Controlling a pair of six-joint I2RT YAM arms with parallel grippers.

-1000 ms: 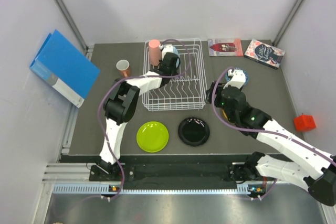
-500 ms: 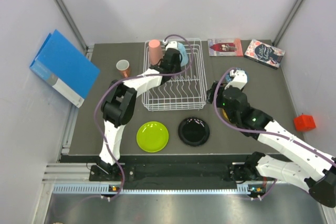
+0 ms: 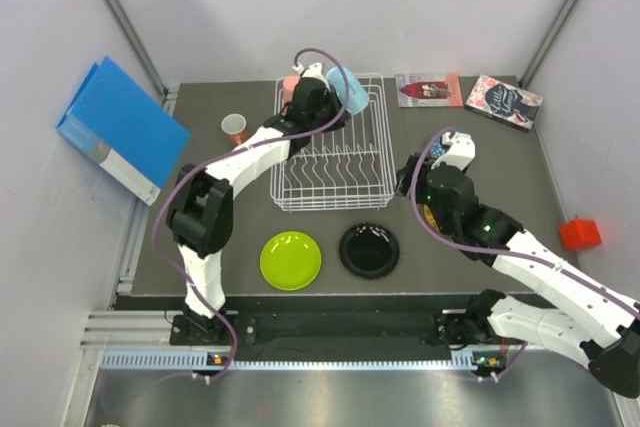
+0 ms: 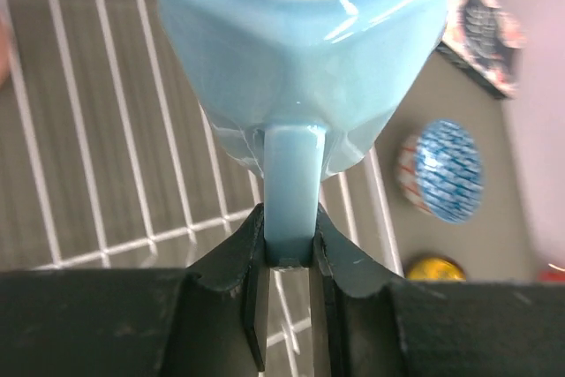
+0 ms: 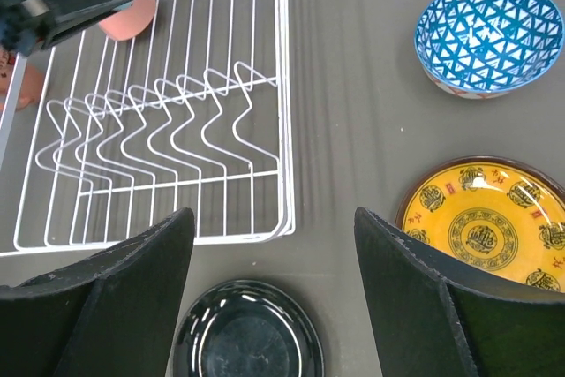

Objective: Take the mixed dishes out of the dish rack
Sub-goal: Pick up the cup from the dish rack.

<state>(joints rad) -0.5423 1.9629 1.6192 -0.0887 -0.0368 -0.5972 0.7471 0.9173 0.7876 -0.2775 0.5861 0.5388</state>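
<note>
My left gripper is shut on the handle of the light blue mug and holds it in the air over the far end of the white dish rack. In the left wrist view both fingers pinch the mug's handle, with the mug's body beyond them. A pink cup stands in the rack's far left corner, partly hidden by the left arm. My right gripper is open and holds nothing, hovering between the rack and the yellow patterned plate. The blue patterned bowl sits beyond that plate.
A salmon cup stands left of the rack. A lime-green plate and a black plate lie in front of it. Two books lie at the back right, a blue binder leans at the left, and a red block is at the right.
The left gripper has lifted the light blue mug up out of the rack and carried it toward the rack's far edge. The right arm has barely moved.
</note>
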